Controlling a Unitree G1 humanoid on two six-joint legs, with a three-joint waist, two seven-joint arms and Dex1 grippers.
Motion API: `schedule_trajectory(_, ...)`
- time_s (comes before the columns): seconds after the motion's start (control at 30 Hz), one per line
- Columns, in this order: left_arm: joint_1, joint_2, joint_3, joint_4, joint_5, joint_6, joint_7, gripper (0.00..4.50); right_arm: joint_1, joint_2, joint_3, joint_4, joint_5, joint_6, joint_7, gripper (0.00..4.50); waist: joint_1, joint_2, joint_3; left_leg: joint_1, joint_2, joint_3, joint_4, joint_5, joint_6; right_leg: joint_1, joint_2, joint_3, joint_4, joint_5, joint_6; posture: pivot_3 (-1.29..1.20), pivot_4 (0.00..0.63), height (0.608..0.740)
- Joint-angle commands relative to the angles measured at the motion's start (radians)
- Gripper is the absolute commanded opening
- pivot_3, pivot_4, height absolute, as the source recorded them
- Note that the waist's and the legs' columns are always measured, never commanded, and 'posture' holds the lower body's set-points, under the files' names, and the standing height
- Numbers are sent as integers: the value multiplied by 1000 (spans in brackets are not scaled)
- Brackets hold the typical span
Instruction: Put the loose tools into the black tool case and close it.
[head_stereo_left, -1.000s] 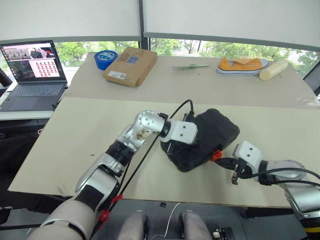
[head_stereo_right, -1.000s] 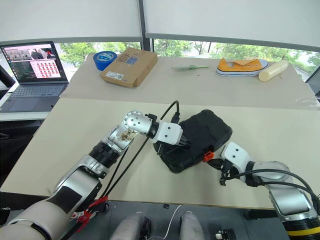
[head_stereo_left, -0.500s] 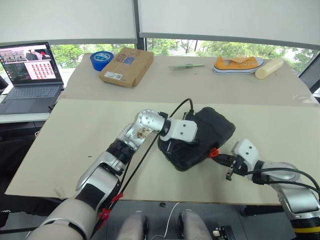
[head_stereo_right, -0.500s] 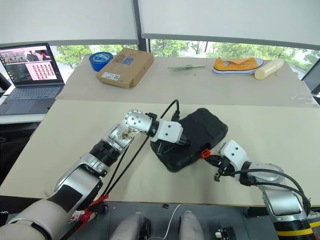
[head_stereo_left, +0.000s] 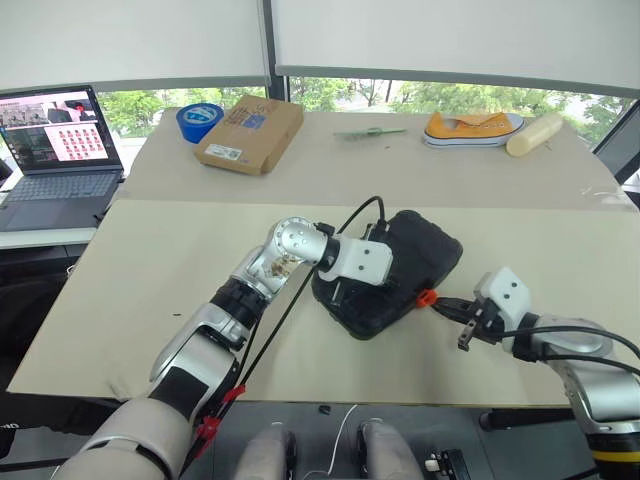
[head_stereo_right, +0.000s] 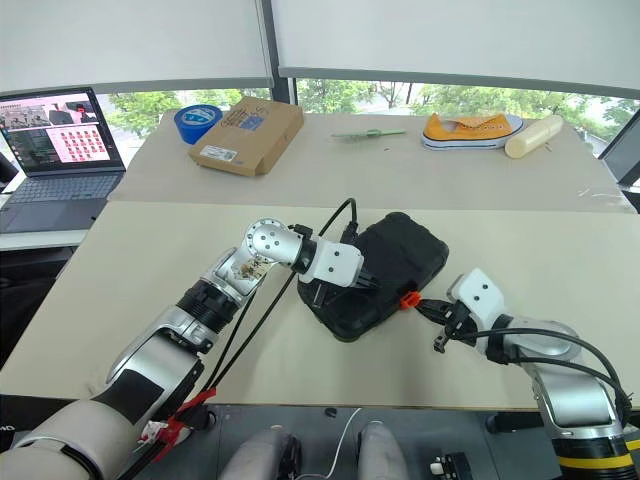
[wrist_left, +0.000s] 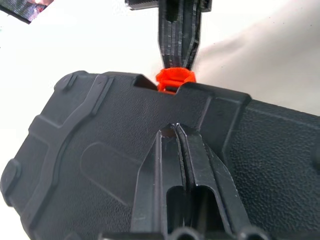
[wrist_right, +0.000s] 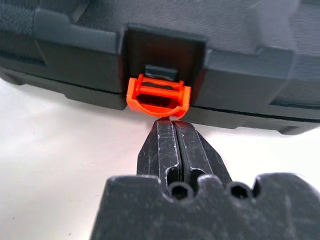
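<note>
The black tool case (head_stereo_left: 425, 250) lies closed near the table's front edge, its orange latch (head_stereo_left: 426, 297) facing my right arm. My left gripper (wrist_left: 176, 129) is shut, and its fingers rest flat on the textured lid, pointing toward the latch. My right gripper (head_stereo_left: 446, 304) is also shut. Its fingertips (wrist_right: 171, 122) sit just in front of and below the orange latch (wrist_right: 158, 95), which hangs down from its recess. I cannot tell whether they touch it. The loose tools are out of view.
On the far table are a brown cardboard box (head_stereo_left: 249, 132), a blue tape roll (head_stereo_left: 200, 120), a thin green item (head_stereo_left: 368, 132), an orange shoe (head_stereo_left: 470, 130) and a cream cylinder (head_stereo_left: 533, 133). A laptop (head_stereo_left: 55, 150) sits at the far left. A black cable (head_stereo_left: 355, 215) arcs over my left wrist.
My right gripper has risen a little at the latch and turned slightly. The left gripper stays on the lid. The whole view has shifted a bit.
</note>
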Motion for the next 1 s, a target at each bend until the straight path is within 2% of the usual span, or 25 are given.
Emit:
schedule_trajectory(0.03, 38, -3, -54, 55, 50, 7, -23, 105, -68, -8, -54, -126, 87, 10, 0, 0, 0, 0, 0, 0, 0, 0, 0, 0, 0, 0, 0, 0, 0, 0, 0, 0, 150, 735)
schedule_trajectory(0.17, 35, -5, -51, 63, 52, 5, -20, 105, -87, -17, -59, -152, 126, 65, -1, 0, 5, 1, -1, 2, 1, -1, 0, 0, 0, 2, 1, -1, 0, 0, 0, 0, 150, 735)
schedule_trajectory(0.33, 33, -6, -47, 72, 57, 4, -9, 105, -81, -48, -44, -134, 94, 34, 5, 0, 21, 1, -1, 2, 0, -1, 0, 0, 0, 5, -1, -2, -2, 0, 0, 0, 150, 735)
schedule_trajectory(0.4, 35, 9, -28, 64, 43, 27, -11, 105, -79, -72, -80, -128, 129, 54, 30, 0, 23, 1, -1, 2, 0, -1, 0, 0, 0, 5, -1, -2, -2, 0, 0, 0, 150, 735)
schedule_trajectory(0.43, 40, 27, -4, 45, 18, 67, -23, 40, -79, -88, -102, -121, 145, 62, 44, 287, 23, 1, -1, 3, 0, -1, 0, 0, 0, 5, -1, -2, -2, 0, 0, 0, 150, 735)
schedule_trajectory(0.5, 64, 82, 68, -20, -56, 181, -55, 574, -60, -140, -149, -113, 203, 94, 118, 777, 21, 1, -1, 3, 0, -1, 0, 0, 1, 6, 0, -2, -2, 0, 0, 0, 150, 735)
schedule_trajectory(0.53, 75, 105, 93, -51, -84, 228, -68, 706, -49, -163, -163, -112, 224, 98, 152, 1113, 17, 1, -1, 3, 0, -1, 0, 0, 1, 5, 0, -2, -2, 0, 0, 0, 150, 735)
schedule_trajectory(0.67, 186, 293, 217, -269, -214, 444, -137, 2215, -2, -270, -243, -62, 299, 99, 313, 2548, -7, 1, -1, 4, 5, -1, -2, 0, 1, 4, 3, -2, -1, -1, -2, 0, 150, 735)
schedule_trajectory(0.87, 490, 663, 544, -656, -533, 858, -230, 4308, 21, -421, -345, 120, 342, 122, 499, 4498, -15, 3, 3, 1, 8, 1, -4, 0, 0, -4, 4, 0, 3, -2, -3, 0, 150, 735)
schedule_trajectory(0.9, 526, 696, 578, -688, -562, 891, -224, 4446, 21, -431, -350, 141, 342, 117, 510, 4500, -11, 2, 3, 0, 8, 0, -4, 0, 0, -5, 4, -1, 3, -2, -3, 0, 150, 735)
schedule_trajectory(1.0, 674, 757, 744, -762, -627, 966, -174, 4446, 8, -447, -373, 209, 355, 127, 537, 4500, 12, 3, 3, 0, 6, 0, -4, -1, 0, -2, 0, -3, 0, -2, -3, 0, 150, 735)
